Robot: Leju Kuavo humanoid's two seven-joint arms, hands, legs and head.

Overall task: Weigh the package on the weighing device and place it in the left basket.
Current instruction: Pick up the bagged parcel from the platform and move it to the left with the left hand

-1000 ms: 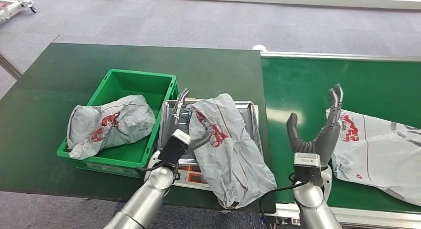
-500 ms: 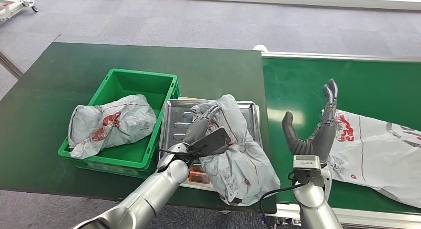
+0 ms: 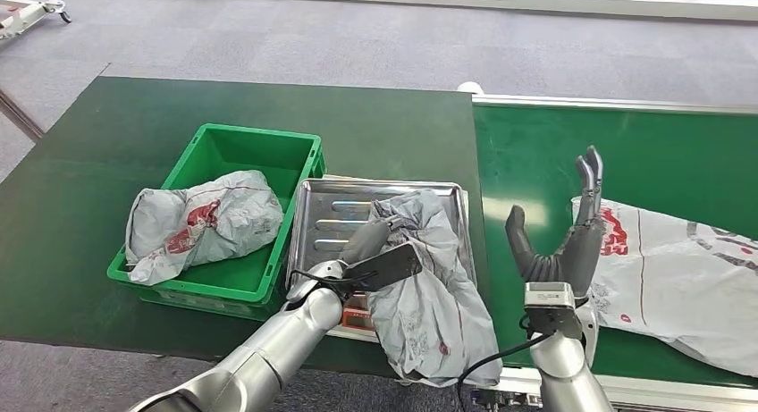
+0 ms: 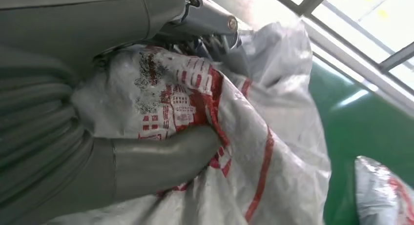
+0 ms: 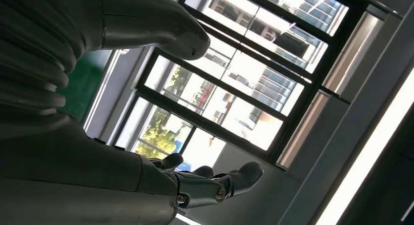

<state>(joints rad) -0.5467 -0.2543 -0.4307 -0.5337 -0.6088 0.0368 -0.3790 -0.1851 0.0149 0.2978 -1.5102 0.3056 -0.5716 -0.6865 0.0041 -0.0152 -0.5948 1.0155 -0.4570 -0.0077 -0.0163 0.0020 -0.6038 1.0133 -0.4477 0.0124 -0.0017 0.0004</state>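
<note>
A crumpled grey plastic mailing package with red print (image 3: 427, 287) lay across the silver metal tray of the weighing scale (image 3: 331, 217), its lower end drooping over the front edge of the dark green desk (image 3: 107, 144). The robot's left hand (image 3: 375, 251) gripped the package near its upper part, thumb and fingers closed into the bunched plastic, as the left wrist view showed close up (image 4: 161, 159). Just beside the scale, on its left, stood a bright green plastic basket (image 3: 223, 148) holding another grey package with red print (image 3: 201, 224). On the other side of the scale, the right hand (image 3: 559, 247) was raised upright with its fingers spread and nothing in them, above the edge of a green conveyor belt (image 3: 626, 153). A further grey printed package (image 3: 688, 278) rested on that belt, near the right hand.
</note>
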